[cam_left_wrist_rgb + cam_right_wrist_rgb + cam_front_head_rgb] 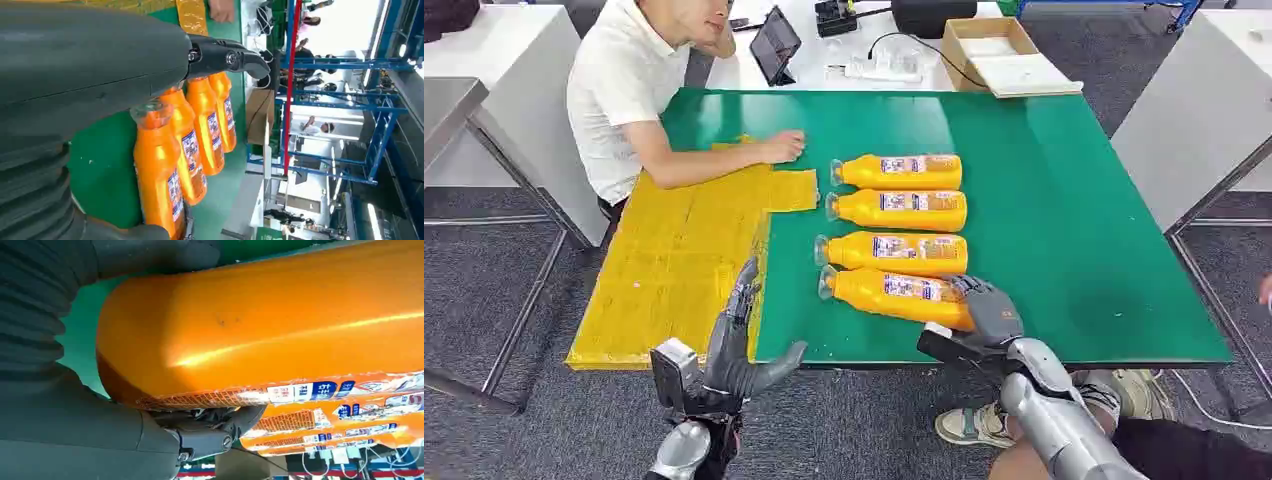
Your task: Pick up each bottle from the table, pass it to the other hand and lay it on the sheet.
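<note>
My right hand grips the nearest bottle; my left hand hangs spread, holding nothing; a person's forearm lies across the sheet.

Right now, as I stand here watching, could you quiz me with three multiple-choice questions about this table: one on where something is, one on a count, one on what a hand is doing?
1. Where does the yellow sheet lie on the green table?
A. On the robot's left side
B. On the robot's right side
C. Under the bottles

2. How many orange bottles lie on the table?
A. Two
B. Four
C. Six

3. What is the right hand doing?
A. Hanging beside the table
B. Resting on the sheet
C. Closing around the base end of the nearest bottle

Answers:
1 A, the sheet covers the left part of the table beside the seated person.
2 B, the head view shows four in a row.
3 C, its fingers wrap the bottle's base in the head and right wrist views, while the left hand hovers empty.
</note>
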`<state>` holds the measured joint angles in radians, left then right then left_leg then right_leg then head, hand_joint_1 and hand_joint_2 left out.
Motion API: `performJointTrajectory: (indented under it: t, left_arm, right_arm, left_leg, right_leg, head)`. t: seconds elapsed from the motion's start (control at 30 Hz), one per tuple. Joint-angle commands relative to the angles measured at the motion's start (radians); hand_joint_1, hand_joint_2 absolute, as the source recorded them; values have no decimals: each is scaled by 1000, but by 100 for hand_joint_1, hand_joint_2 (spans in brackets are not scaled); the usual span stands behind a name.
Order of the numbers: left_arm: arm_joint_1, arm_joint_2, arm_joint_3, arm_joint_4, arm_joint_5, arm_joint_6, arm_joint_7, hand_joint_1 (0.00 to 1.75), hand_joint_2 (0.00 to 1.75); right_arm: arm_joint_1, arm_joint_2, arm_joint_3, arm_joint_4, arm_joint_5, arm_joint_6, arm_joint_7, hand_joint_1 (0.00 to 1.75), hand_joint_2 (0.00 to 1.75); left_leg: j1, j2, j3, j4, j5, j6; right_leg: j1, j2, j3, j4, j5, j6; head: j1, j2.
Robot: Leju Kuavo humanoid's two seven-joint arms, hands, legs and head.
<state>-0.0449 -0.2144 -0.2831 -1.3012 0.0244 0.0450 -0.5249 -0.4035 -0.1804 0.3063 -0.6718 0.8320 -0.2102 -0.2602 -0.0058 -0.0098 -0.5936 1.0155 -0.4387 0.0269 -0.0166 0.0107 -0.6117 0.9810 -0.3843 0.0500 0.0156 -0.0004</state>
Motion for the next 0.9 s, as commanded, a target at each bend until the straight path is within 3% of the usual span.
performJointTrajectory:
  t: [0.03, 0.17, 0.4, 0.5, 0.67, 0.83, 0.9]
  left_arm:
    - [-24, 3, 30, 37, 66, 23, -24, 0, 175]
    - [-13, -17, 63, 21, 175, 81, 29, 0, 175]
    - [-13, -15, 60, 27, 180, 82, 26, 0, 175]
    - [-3, -10, 51, 52, 251, 69, 89, 0, 175]
    - [-7, 26, -34, 113, 264, 10, 105, 0, 175]
    - [10, 41, -92, 49, 225, -83, 62, 0, 175]
    - [12, 35, -89, 25, 270, -165, 50, 0, 175]
  right_arm:
    - [62, 59, -52, 61, -140, -8, -130, 175, 175]
    - [125, 128, -93, -144, -229, -104, -171, 175, 175]
    - [134, 118, -87, -163, -228, -98, -154, 175, 175]
    - [161, 185, -146, -271, -348, -184, -269, 175, 175]
    - [206, 264, -153, -482, -457, -318, -317, 175, 175]
    - [201, 282, -111, -445, -495, -318, -355, 175, 175]
    - [191, 314, -112, -417, -541, -338, -425, 175, 175]
  left_leg:
    - [2, -2, 3, -2, 0, -2]
    - [2, 0, 2, -1, -1, -2]
    - [1, 0, -3, -1, 0, -1]
    - [1, 1, -3, -1, -1, -2]
    - [0, 2, -7, -1, -1, -2]
    - [1, 0, -5, -2, -1, -3]
    - [2, 1, -5, -1, -2, -3]
  right_leg:
    - [2, -3, 4, -2, -1, -2]
    - [2, -1, 3, -1, -1, -2]
    - [1, -1, -2, 0, -1, -1]
    - [2, 0, -2, 1, -2, -2]
    - [0, 2, -5, 1, -1, -2]
    - [1, 0, -5, 0, -2, -3]
    - [2, 0, -4, 0, -2, -3]
  head:
    - [0, 0]
    - [0, 0]
    - [0, 0]
    - [0, 0]
    - [0, 0]
    - [0, 0]
    - [0, 0]
